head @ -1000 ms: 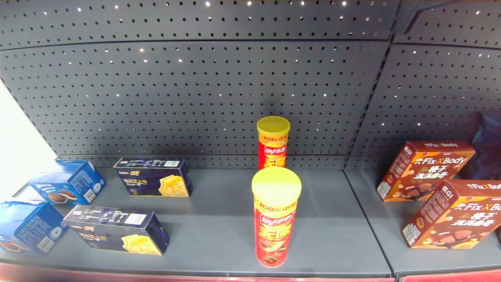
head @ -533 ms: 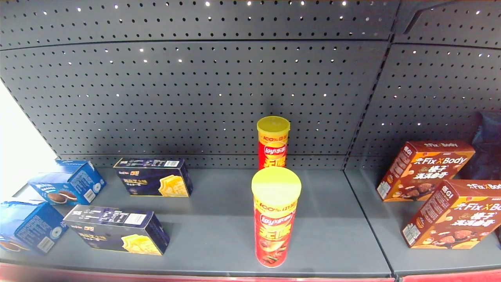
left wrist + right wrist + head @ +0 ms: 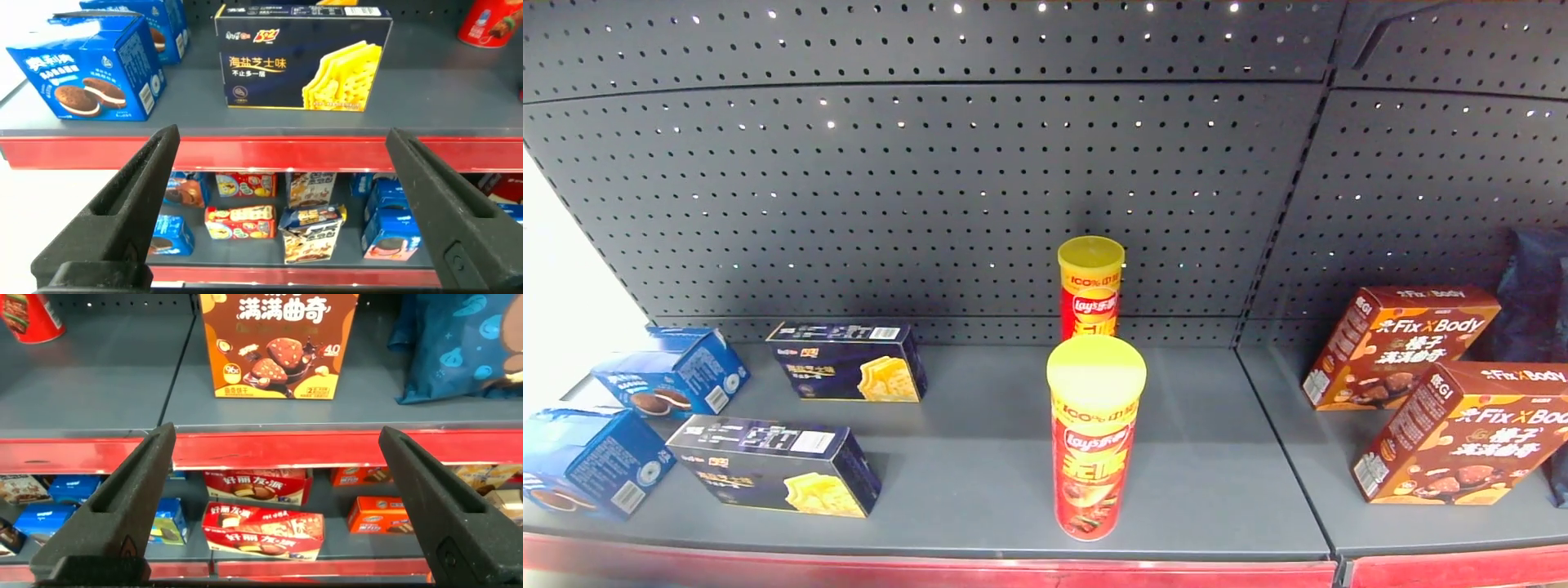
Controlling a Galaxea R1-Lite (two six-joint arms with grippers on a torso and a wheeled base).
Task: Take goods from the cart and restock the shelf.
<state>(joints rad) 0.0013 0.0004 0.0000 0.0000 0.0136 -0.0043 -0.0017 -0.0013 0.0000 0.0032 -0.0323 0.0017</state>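
Note:
On the grey shelf (image 3: 980, 457) two red chip cans with yellow lids stand upright, one in front (image 3: 1093, 441) and one behind it (image 3: 1089, 287). Two dark blue cracker boxes (image 3: 778, 467) (image 3: 851, 372) lie to their left. My left gripper (image 3: 278, 220) is open and holds nothing, out in front of the shelf's red edge (image 3: 270, 152), facing a cracker box (image 3: 302, 59). My right gripper (image 3: 278, 508) is open and holds nothing too, before the red edge (image 3: 278, 447), facing a brown biscuit box (image 3: 278, 343).
Blue cookie boxes (image 3: 592, 461) (image 3: 674, 380) sit at the far left and brown boxes (image 3: 1401, 345) (image 3: 1462, 433) at the right. A blue bag (image 3: 462, 343) lies beside the brown box. A lower shelf holds several boxes (image 3: 245, 222) (image 3: 263, 527). Bare shelf lies between the cans and the brown boxes.
The whole head view has shifted slightly, so the camera moved. The goods on the shelf keep their places.

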